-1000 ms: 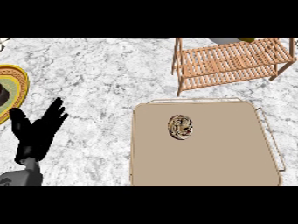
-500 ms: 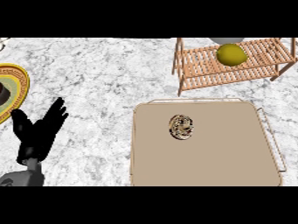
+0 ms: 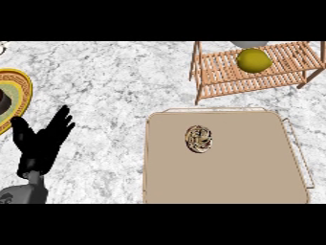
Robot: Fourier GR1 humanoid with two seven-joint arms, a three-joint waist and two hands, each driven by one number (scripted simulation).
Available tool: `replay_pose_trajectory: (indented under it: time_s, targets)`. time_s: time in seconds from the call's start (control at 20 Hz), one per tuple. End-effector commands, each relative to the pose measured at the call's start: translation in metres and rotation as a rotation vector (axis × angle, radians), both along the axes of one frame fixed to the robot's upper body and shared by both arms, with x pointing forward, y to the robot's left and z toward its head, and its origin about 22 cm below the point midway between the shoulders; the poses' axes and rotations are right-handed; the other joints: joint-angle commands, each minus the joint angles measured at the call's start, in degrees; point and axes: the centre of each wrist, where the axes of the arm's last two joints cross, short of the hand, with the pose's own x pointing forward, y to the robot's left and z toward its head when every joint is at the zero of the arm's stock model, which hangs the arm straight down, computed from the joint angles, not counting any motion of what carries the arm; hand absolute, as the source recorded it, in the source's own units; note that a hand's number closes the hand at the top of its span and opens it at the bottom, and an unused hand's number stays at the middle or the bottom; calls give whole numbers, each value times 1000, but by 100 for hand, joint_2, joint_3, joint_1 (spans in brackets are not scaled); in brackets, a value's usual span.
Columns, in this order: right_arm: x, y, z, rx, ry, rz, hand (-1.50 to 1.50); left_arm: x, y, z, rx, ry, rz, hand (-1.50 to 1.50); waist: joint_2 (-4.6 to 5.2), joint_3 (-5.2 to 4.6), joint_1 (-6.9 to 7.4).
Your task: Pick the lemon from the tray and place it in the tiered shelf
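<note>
Marble counter (image 3: 116, 81): lemon (image 3: 254, 60) on tiered shelf (image 3: 225, 81), off tray (image 3: 222, 182); likely light, rigid, smooth; grasp across middle. Left hand (image 3: 42, 143) open, resting; right hand unseen.

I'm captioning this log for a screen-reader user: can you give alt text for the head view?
A yellow lemon rests on the wooden slatted tiered shelf at upper right, above a beige tray holding a small round patterned object. The black left hand rests open at lower left, near a gold-rimmed plate.
</note>
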Motion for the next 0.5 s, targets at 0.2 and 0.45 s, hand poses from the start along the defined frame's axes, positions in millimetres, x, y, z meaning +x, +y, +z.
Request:
replay_pose_trajectory:
  time_s: [0.2,0.45]
  targets:
    - [-49,-84,-3,103,-5,-43,-150,-17,5,-30,-27,81,6,0,41,-38,-21]
    - [-71,-110,-2,112,0,-11,-150,-8,-14,-30,-20,87,-12,0,51,-37,-1]
